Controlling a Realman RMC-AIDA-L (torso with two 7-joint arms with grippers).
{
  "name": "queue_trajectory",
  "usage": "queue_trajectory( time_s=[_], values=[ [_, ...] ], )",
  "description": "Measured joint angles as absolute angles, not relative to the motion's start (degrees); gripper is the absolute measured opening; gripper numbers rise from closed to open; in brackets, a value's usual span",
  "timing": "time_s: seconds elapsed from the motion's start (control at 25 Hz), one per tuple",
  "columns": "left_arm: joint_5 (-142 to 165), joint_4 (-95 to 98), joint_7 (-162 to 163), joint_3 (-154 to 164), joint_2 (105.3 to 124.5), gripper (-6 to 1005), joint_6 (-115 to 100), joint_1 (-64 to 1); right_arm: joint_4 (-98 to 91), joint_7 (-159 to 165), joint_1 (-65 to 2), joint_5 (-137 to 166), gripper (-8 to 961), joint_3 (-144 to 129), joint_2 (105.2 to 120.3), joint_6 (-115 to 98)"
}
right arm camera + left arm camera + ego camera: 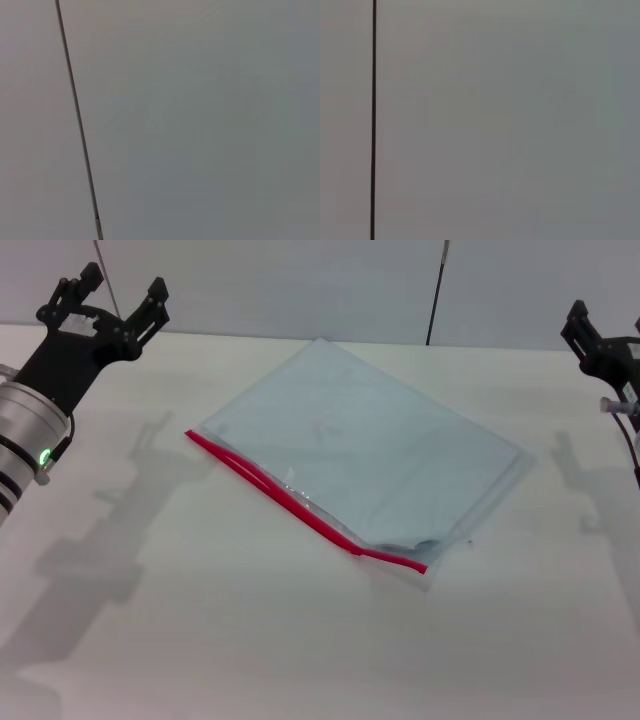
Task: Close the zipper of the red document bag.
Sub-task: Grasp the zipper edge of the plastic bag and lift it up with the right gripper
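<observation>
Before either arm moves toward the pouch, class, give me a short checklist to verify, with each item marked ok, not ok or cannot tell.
1. The red document bag lies flat on the table: ok.
2. The zipper edge faces the robot, uncovered: ok.
3. Zipper already closed: not ok; it bulges and gapes near its right end.
4. Slider position on the zipper: cannot tell.
5. Left gripper raised at the far left, clear of the bag, fingers apart: ok.
6. Right gripper at the right edge, clear of the bag: ok; open or shut: cannot tell.
</observation>
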State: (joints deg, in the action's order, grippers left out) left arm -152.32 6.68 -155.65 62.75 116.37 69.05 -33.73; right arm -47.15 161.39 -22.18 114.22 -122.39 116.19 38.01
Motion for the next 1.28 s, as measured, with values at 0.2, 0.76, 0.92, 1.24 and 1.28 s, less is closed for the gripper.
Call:
queue_trajectory(
  time_s=[0.2,0.76,0.92,1.24,1.28],
  values=[
    [-152.31,6.68,-155.65,62.75,116.36,865,68.95,-33.69,-47.11,161.41,-22.21,113.86,879,-122.57,116.19,38.21],
    [-152.31,6.68,-155.65,62.75,116.31,865,68.26,-33.66,-47.31,161.38,-22.28,113.81,878,-122.62,116.18,37.81],
    [-152.31,6.68,-155.65,62.76,116.29,865,68.18,-33.57,-51.34,161.35,-20.32,114.57,878,-125.02,115.69,36.89],
    [-152.31,6.86,-155.65,62.75,116.18,865,68.17,-32.86,-61.39,161.27,-9.88,134.25,877,-127.28,113.77,35.66],
    [-152.31,6.86,-155.65,62.75,116.16,866,68.17,-32.83,-61.78,161.27,-9.11,136.13,877,-127.39,113.71,35.63]
  ],
)
